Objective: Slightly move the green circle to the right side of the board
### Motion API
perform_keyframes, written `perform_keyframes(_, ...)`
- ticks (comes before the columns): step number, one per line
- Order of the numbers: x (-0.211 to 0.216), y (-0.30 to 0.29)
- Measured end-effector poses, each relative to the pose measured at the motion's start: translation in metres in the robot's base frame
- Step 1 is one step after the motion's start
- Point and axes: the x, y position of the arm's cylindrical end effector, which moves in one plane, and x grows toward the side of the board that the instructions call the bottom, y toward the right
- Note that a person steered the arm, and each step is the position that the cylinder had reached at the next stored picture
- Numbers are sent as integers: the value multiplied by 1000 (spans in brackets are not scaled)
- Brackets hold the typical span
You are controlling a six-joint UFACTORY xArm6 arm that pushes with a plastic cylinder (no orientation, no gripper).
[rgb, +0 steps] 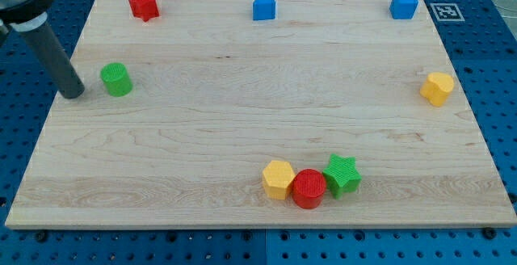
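The green circle [117, 79] is a small green cylinder near the left edge of the wooden board [242, 111]. My tip [74, 93] rests on the board just to the view's left of the green circle, with a small gap between them. The dark rod slants up from the tip toward the view's top left corner.
A red star [144, 5] sits at the top left, a blue house-shaped block [263, 6] at top centre, a blue cube [403, 5] at top right. A yellow block [437, 88] is at the right edge. A yellow hexagon [279, 178], red circle [308, 188] and green star [342, 174] cluster at bottom centre.
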Motion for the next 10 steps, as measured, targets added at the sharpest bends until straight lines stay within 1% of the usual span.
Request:
perform_keyframes(2,-6,5)
perform_keyframes(4,-7,27)
perform_keyframes(7,-18,29)
perform_keyframes(10,-18,40)
